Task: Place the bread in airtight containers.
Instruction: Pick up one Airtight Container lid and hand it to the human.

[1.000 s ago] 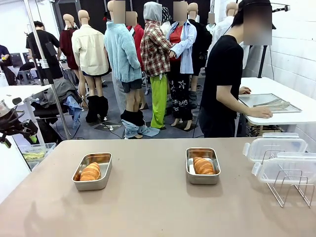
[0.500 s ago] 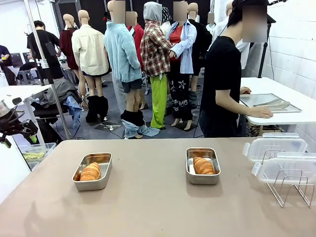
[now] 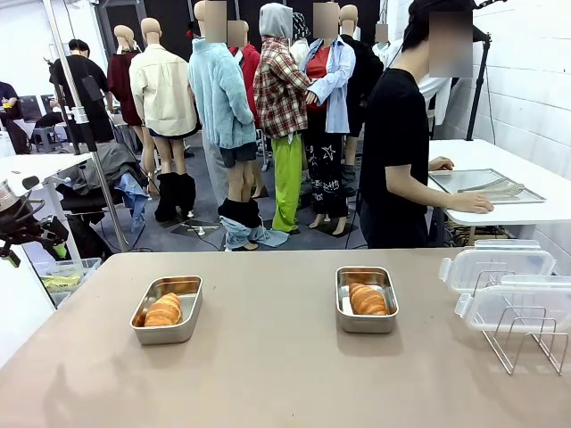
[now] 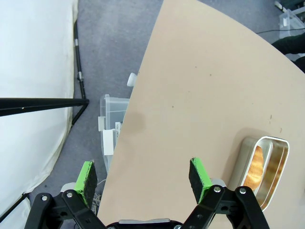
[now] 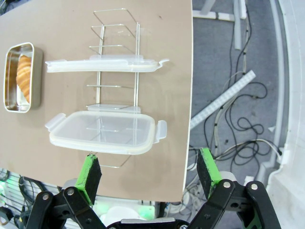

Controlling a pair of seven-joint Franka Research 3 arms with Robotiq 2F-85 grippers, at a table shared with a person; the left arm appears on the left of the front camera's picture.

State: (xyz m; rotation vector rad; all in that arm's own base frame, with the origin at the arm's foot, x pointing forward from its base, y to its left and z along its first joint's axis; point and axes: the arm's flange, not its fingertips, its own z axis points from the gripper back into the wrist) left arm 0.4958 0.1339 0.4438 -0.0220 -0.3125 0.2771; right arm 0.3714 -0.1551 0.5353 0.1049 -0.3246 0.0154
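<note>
- Golden-brown ridged croissants [image 3: 368,300] are sitting in small shiny steel pans [image 3: 366,325], both left of the wire rack [image 5: 136,86]; no lids on yet.
- Clear white-rimmed plastic lids [image 5: 102,131] are resting on the rack, long axis lying crosswise just ahead of the R end effector [image 5: 148,167]. Judging the R arm nearer.
- R and L end effector [image 4: 143,174] are both hanging released, grasping nothing.

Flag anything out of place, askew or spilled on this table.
Nothing stands out. The left pan and right pan sit flat, each holding one croissant. Both clear lids rest on the wire rack at the right, not yet fitted.
</note>
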